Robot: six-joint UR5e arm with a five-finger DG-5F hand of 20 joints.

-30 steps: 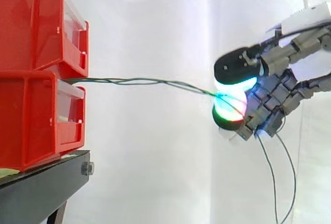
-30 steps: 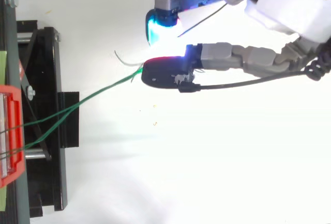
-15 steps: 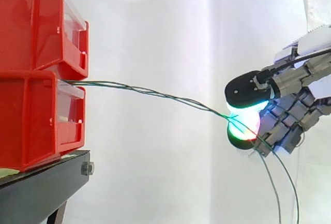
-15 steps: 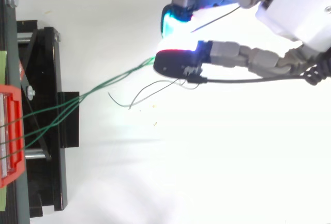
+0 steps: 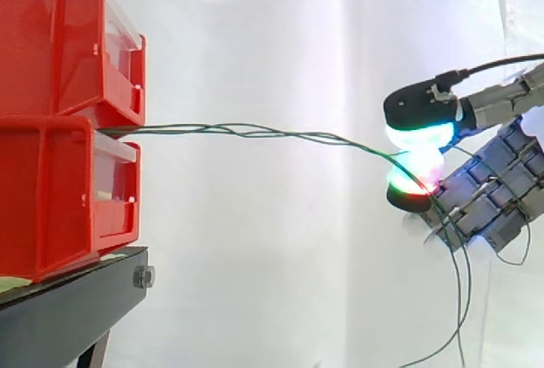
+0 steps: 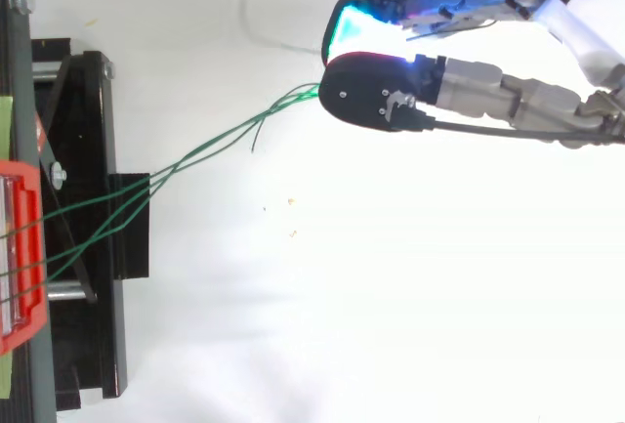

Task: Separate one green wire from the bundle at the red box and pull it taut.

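Wires (image 5: 255,133), thin and green, are running out from the gap between the two stacked red bins (image 5: 59,121) and stretching rightward through open air to the hand (image 5: 497,194). The hand is reaching in from the right edge of the side view. Two of its glowing pads (image 5: 416,134) are pinching one of the wires between them, one pad above and one below, while the other fingers are folding back behind. In the side view the strands are twisting loosely round one another and lying close to level, with a slight wave rather than a dead straight line. Past the pinch their free lengths are hanging down below the hand toward the bottom edge. In the top view several strands are leaving the red bins apart from one another, crossing over the black stand (image 6: 78,149) and drawing together just before the pads, but only one strand is being held. One short loose end (image 6: 256,140) is curling away beside them, near the hand. The red bins are sitting on the black stand, in front of a white curtain (image 5: 255,28).
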